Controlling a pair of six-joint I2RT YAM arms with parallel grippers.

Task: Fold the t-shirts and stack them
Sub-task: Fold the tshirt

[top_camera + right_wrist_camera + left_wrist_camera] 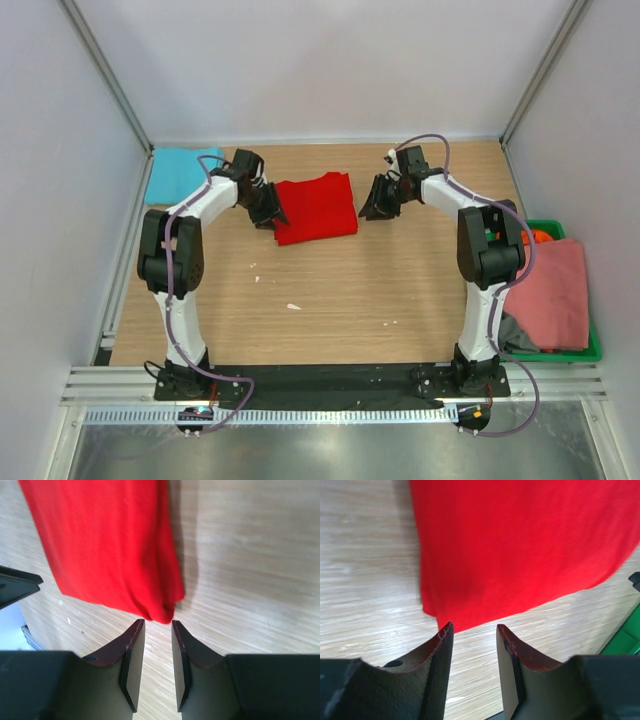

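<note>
- left claw (474,626) tilted down at the red t-shirt's (318,208) left edge, jaws apart, holding nothing
- right claw (158,622) angled down at its right edge, jaws slightly apart

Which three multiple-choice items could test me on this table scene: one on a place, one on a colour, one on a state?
1. Where does the folded turquoise cloth t-shirt lie?
A. at the far left corner of the wooden table
B. inside a plastic crate
C. on top of another shirt

2. What colour is the folded cloth t-shirt nearest the table's middle?
A. dark grey
B. bright red
C. orange

3. In what state is the left tool?
A. shut on cloth
B. open, holding nothing
C. out of every view

Answers:
1. A, as the top view shows it flat in that corner.
2. B, as all three views show red cloth.
3. B, as the left wrist view shows bare wood in the gap between its jaws.
</note>
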